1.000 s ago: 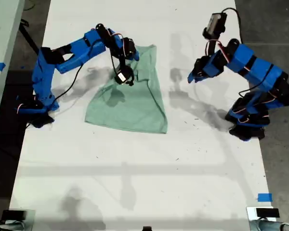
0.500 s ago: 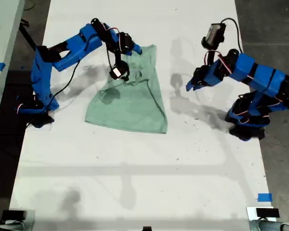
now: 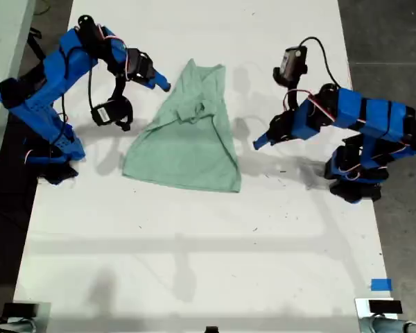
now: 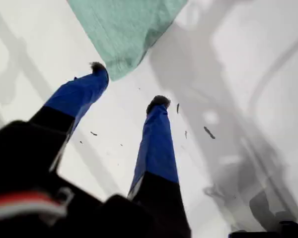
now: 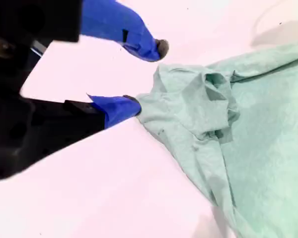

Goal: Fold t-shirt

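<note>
One t-shirt [image 3: 187,142] lies crumpled on the white table [image 3: 194,263], between my two arms. My first claw [image 4: 126,84] hangs spread and empty over the table just off one corner of the cloth. My second claw [image 5: 149,77] is spread too, empty, one fingertip [image 5: 131,101] right at the shirt's bunched edge.

- Exterior view: overhead, straight down on the white table [image 3: 194,263], far enough to take in both arms.
- First wrist view: close, along blue fingers [image 4: 156,144], onto a shirt [image 4: 124,25] corner.
- Second wrist view: close, onto the same shirt's bunched part.
</note>
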Robot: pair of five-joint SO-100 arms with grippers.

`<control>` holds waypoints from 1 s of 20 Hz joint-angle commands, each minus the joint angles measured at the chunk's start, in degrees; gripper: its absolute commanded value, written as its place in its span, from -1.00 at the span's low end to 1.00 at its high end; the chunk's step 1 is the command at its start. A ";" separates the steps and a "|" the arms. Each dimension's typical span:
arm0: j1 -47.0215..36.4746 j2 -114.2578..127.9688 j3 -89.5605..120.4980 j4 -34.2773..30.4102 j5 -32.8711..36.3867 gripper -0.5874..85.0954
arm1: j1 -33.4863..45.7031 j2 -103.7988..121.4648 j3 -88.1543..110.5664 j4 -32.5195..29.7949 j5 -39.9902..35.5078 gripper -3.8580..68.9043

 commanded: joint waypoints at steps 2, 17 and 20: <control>4.57 16.26 19.16 -4.83 -3.78 -0.60 | -2.90 -4.66 -3.60 -4.04 0.18 -0.21; 20.04 16.26 33.75 -15.29 -16.08 -0.65 | -3.78 -38.76 -8.96 -27.86 -2.02 -0.24; 19.60 16.35 33.75 -15.12 -16.08 -0.65 | -3.60 -41.22 -9.67 -29.36 -2.29 -0.43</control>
